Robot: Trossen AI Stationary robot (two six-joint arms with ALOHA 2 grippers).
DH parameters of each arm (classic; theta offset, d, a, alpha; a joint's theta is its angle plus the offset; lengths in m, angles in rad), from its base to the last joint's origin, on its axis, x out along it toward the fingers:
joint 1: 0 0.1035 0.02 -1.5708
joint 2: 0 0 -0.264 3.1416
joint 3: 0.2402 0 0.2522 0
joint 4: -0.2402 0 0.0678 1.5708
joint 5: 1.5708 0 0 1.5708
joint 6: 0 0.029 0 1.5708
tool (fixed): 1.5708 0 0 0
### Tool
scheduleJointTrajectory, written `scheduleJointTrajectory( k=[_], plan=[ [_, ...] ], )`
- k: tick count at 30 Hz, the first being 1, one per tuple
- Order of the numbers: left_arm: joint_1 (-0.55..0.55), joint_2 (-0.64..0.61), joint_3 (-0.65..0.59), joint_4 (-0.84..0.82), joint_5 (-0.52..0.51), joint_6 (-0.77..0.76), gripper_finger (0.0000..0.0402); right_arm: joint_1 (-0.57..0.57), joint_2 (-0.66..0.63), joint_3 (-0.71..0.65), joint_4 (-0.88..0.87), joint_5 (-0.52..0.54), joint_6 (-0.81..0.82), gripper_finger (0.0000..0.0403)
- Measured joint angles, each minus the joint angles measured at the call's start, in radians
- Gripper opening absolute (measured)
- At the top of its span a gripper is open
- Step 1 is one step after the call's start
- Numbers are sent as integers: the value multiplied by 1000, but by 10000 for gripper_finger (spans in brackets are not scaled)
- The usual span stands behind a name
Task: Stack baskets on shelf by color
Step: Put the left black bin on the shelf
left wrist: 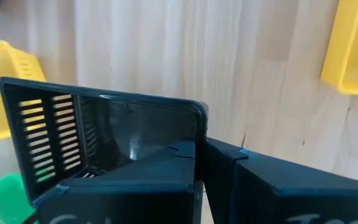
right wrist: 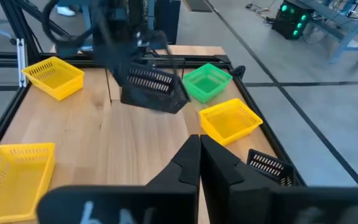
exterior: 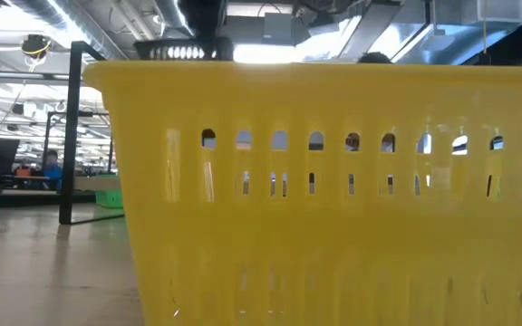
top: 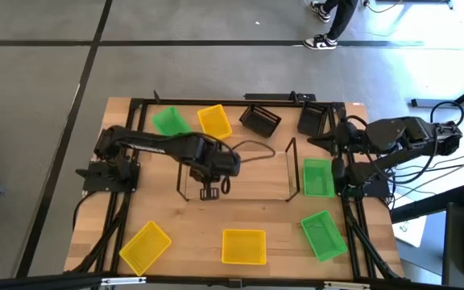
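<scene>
My left gripper hangs over the shelf, a black wire rack on a light wood base, and is shut on a black basket. That basket hangs tilted above the shelf's left part. My right gripper is shut and empty. It waits at the table's right edge, next to a green basket. Green, yellow and two black baskets rest on their bases along the far edge. Two yellow ones and a green one lie near the front. My left gripper holds the black basket by its side wall close to a corner, one finger inside the basket and the other outside. The fingers come from above, pointing down. The basket is lifted clear and hangs tilted below them.
A black metal frame runs round the tabletop. The front yellow basket fills the low view. Bare wood lies between the shelf and the front row of baskets. A person's legs show on the floor beyond the far edge.
</scene>
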Motion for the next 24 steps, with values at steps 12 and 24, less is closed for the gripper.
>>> scheduleJointTrajectory(
  k=[12,24],
  plan=[
    [-60,0,-266,203,-1,3,0,0,1,0,-8,0,2,6],
    [-62,0,-334,230,-4,-4,35,0,0,0,-8,2,2,6]
  ],
)
